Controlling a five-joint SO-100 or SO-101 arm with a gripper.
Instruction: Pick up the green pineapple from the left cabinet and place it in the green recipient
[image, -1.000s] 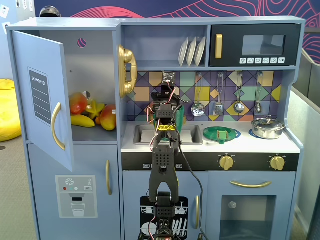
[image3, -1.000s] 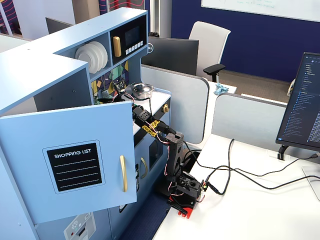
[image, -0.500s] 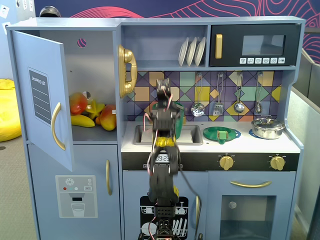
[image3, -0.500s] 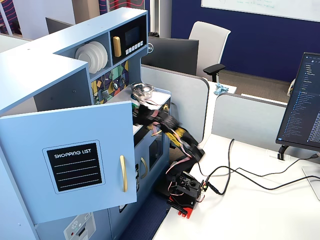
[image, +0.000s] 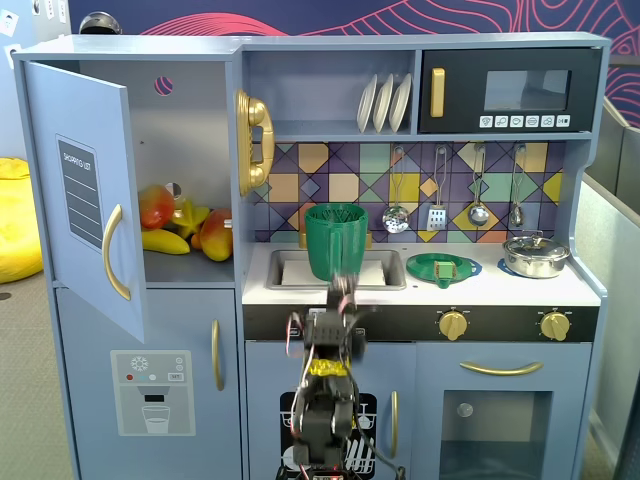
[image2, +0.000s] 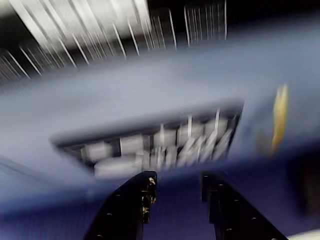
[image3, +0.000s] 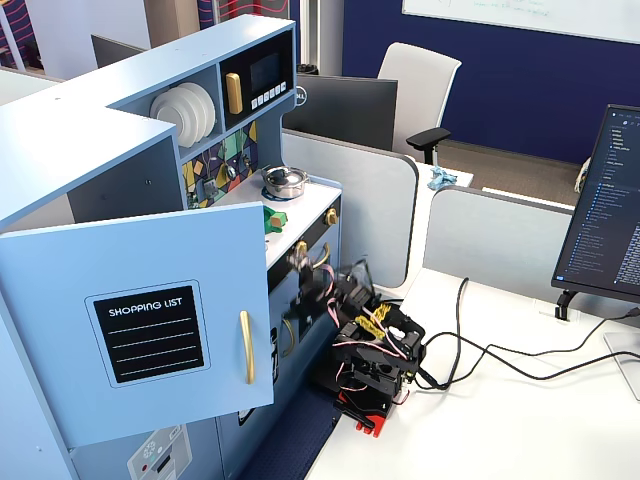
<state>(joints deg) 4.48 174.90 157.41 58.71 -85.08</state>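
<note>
The left cabinet (image: 190, 150) is a tall light-blue cupboard, and its door (image: 85, 210) with a gold handle and a grey list label stands open. It also shows in a fixed view (image3: 140, 320). The green pineapple shows in no view. The green recipient (image: 335, 240), a tall dark-green ribbed cup, stands upright in the sink. My gripper (image: 345, 292) is motion-blurred low in front of the counter edge, just below the cup. In the wrist view my gripper (image2: 177, 192) has its jaws apart with nothing between them. That view is heavily blurred.
Inside the cabinet lie a red-orange fruit (image: 155, 207), a yellow banana (image: 165, 241) and another orange fruit (image: 215, 235). A flat green plate (image: 443, 268) and a silver pot (image: 535, 255) sit on the counter. The black microwave (image: 510, 92) is at the upper right. Cables (image3: 480, 350) trail across the desk.
</note>
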